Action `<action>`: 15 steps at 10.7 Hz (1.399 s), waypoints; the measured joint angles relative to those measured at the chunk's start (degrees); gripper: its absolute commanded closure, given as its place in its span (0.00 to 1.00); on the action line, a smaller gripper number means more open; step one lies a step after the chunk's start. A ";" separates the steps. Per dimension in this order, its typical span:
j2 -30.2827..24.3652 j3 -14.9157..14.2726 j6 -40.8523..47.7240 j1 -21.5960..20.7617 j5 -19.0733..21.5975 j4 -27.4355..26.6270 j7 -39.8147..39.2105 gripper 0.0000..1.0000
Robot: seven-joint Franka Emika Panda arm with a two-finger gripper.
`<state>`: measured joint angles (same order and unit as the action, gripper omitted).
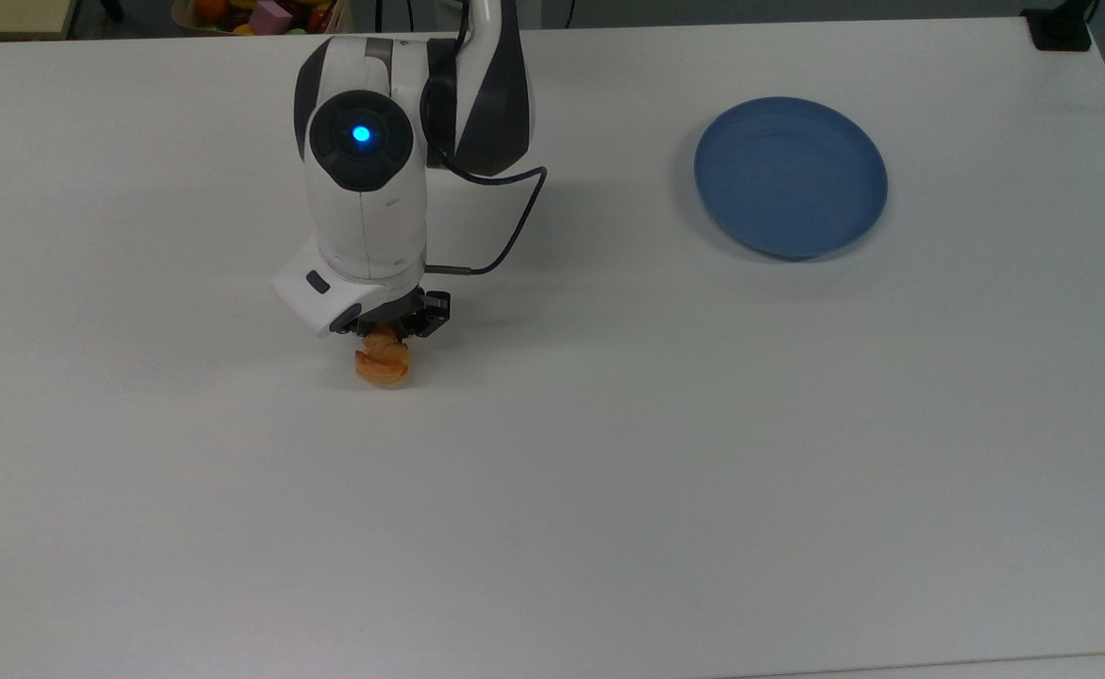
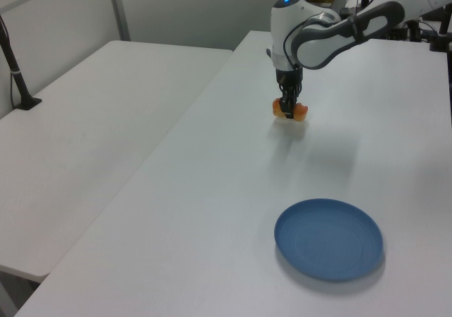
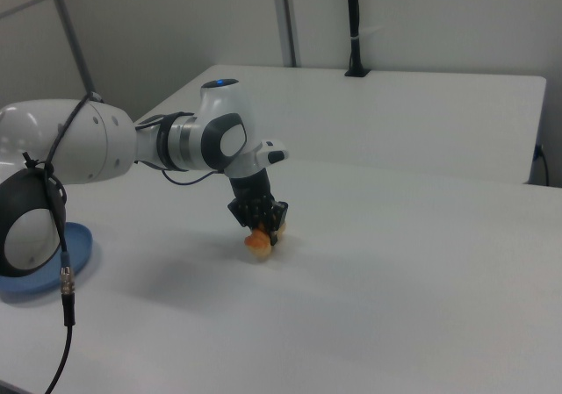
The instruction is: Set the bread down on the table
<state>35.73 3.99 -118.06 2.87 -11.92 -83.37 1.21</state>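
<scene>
Gripper [image 1: 385,332] is letting go of the bread [image 1: 383,365], which sits low against the table [image 1: 609,471].

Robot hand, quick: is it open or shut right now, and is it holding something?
Gripper: opening to let go of the bread, a small orange pastry roll, low at the white table.

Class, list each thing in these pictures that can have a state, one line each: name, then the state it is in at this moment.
Gripper: opening to let go of the bread, pointing down, low over the table.
Bread: between the fingers, at or just above the tabletop; contact cannot be told.
Blue plate: upright on the table, nothing on it, well apart from the bread.
Table: bears the plate.
Arm light: lit blue.
</scene>
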 measured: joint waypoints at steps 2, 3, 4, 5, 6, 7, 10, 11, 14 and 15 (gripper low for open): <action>0.64 0.00 -0.66 -0.25 -1.30 -0.23 0.00 0.16; 0.81 0.00 -0.74 -0.27 -1.48 -0.23 0.00 0.07; 0.82 0.00 -0.75 -0.27 -1.52 -0.23 0.00 0.00; 0.82 0.00 -0.75 -0.27 -1.55 -0.23 0.00 0.00; 0.82 0.00 -0.75 -0.27 -1.55 -0.22 0.00 0.00; 0.82 0.00 -0.78 -0.35 -1.56 -0.17 0.00 0.00; -0.53 0.00 -0.84 -1.00 -1.56 0.29 0.08 0.00; -2.23 0.00 -0.84 -1.08 -1.56 0.29 1.37 0.00; -10.44 0.00 0.93 -1.11 -1.28 -2.43 9.93 0.00; -14.09 0.00 4.67 -1.13 0.70 -3.86 10.80 0.00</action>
<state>21.64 4.00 -113.39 1.73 -11.22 -87.23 12.01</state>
